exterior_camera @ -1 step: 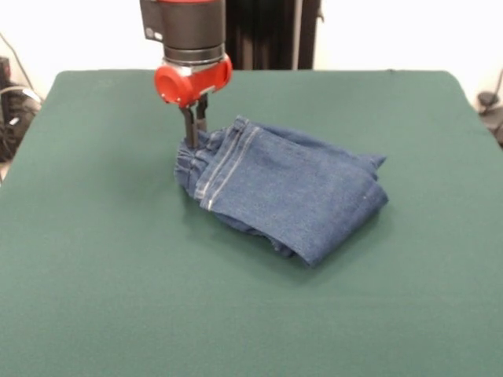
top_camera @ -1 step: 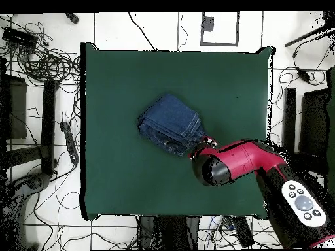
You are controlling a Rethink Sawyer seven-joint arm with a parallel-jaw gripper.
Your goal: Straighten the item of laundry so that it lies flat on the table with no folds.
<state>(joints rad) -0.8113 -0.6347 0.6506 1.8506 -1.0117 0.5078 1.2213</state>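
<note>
Front view: the gripper (exterior_camera @ -1 step: 194,127), fingers nearly together, pinches the gathered waistband at the 9 o'clock end of the jeans (exterior_camera @ -1 step: 295,192), which lie folded in a thick bundle near the middle of the table (exterior_camera @ -1 step: 118,298). The grasp step appears in hand; next, a lift and a pull toward 9 o'clock should open the fold.

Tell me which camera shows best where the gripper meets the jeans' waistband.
The front view. There the gripper comes down onto the gathered waistband at the left end of the folded jeans, fingers close together at the cloth. In the overhead view the arm's own wrist covers the gripper; only the jeans show beside it.
</note>
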